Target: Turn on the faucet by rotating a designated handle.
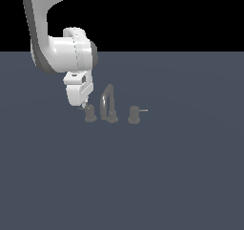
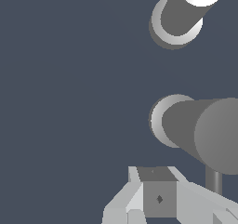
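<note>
— Black backdrop above, and a flat slate-blue tabletop [image 1: 181, 176] that carries only the small grey faucet [image 1: 109, 105], far back. Why is the arm [image 1: 62, 43] bent down there?

— To bring the gripper [image 1: 84, 104] onto the handle [image 1: 89, 113] at the exterior view's left end of the set; its dark lever points sideways, just under the fingers.

— Clamped on it?

— Cannot tell; the fingers look near the lever, maybe touching.

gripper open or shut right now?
Cannot tell. In the exterior view the gripper sits low by the handle, fingertips too small to separate. The wrist view shows both fingers below the knobs, with a dark block between them.
</note>
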### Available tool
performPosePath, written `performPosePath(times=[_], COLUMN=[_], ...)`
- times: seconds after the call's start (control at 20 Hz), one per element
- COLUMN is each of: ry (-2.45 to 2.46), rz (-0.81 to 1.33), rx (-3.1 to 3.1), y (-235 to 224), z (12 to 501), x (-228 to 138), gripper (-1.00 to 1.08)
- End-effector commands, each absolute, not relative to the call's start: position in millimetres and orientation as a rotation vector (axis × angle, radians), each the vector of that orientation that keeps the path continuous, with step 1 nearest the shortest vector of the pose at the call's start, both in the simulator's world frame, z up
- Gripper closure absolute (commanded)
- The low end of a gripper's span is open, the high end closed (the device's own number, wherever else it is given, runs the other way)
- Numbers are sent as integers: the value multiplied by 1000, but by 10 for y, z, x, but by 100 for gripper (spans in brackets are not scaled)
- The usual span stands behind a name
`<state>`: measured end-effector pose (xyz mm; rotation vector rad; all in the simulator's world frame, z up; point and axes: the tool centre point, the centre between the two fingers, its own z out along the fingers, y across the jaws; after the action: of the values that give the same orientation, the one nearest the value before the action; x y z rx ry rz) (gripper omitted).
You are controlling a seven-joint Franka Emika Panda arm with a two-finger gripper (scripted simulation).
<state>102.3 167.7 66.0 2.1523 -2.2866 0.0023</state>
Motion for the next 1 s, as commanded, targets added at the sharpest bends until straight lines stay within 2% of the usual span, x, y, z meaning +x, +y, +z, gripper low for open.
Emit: performPosePath(times=[0.0,0.3,0.8,0.95], ry=[-2298,-2299,-2300,-2307], rz=[1,1,0,9], rx=[2141,2139,2139,2142], y=[1668,1664,1863,1796], z=[640,635,637,638], x=[1051,1054,757,808], gripper=[108,108,108,108])
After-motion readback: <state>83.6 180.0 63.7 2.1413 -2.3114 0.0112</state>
